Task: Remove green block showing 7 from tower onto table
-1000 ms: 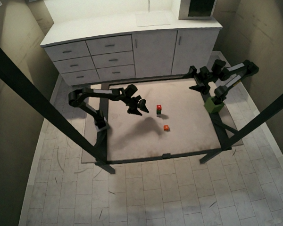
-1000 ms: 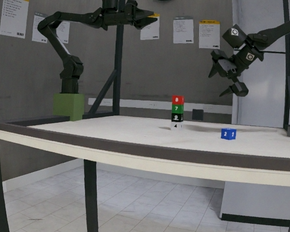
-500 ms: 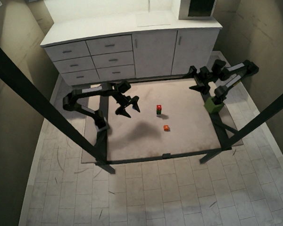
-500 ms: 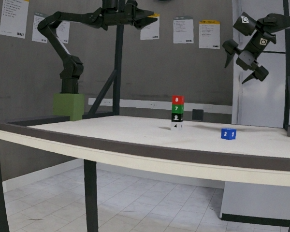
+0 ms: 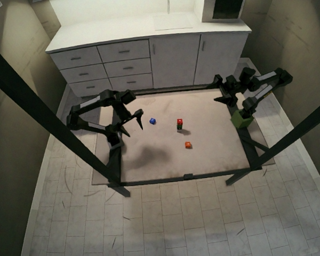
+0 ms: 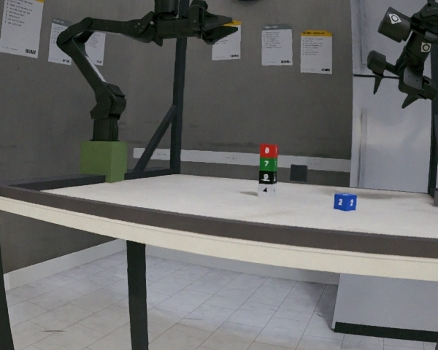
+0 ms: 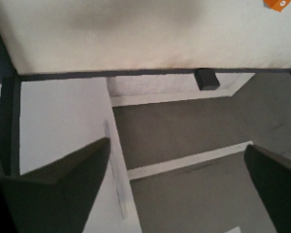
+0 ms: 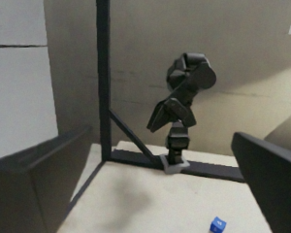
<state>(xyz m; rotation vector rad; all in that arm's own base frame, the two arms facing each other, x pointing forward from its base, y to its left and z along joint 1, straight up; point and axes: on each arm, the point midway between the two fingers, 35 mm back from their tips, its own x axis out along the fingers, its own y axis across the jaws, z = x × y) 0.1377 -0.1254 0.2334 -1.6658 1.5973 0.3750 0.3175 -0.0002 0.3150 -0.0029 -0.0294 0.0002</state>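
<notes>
The green block (image 5: 178,126) (image 6: 262,164) showing 7 is in an upright tower. The red block (image 5: 180,121) (image 6: 265,150) showing 8 lies flat on it; the black block (image 6: 262,177) and white block (image 6: 261,189) showing 4 are below it. My left gripper (image 5: 136,133) (image 6: 389,100) (image 7: 177,148) is open and empty, high above the table and well to the tower's left in the top view. My right gripper (image 5: 211,93) (image 6: 235,23) is open and empty, held high on the other side. Neither gripper touches the tower. Neither wrist view shows the tower.
A blue block (image 5: 152,121) (image 6: 344,202) (image 8: 217,224) lies on the table (image 5: 209,154), left of the tower in the top view. An orange block (image 5: 188,144) (image 7: 277,4) lies in front of the tower there. Dark frame posts stand at the table's edges.
</notes>
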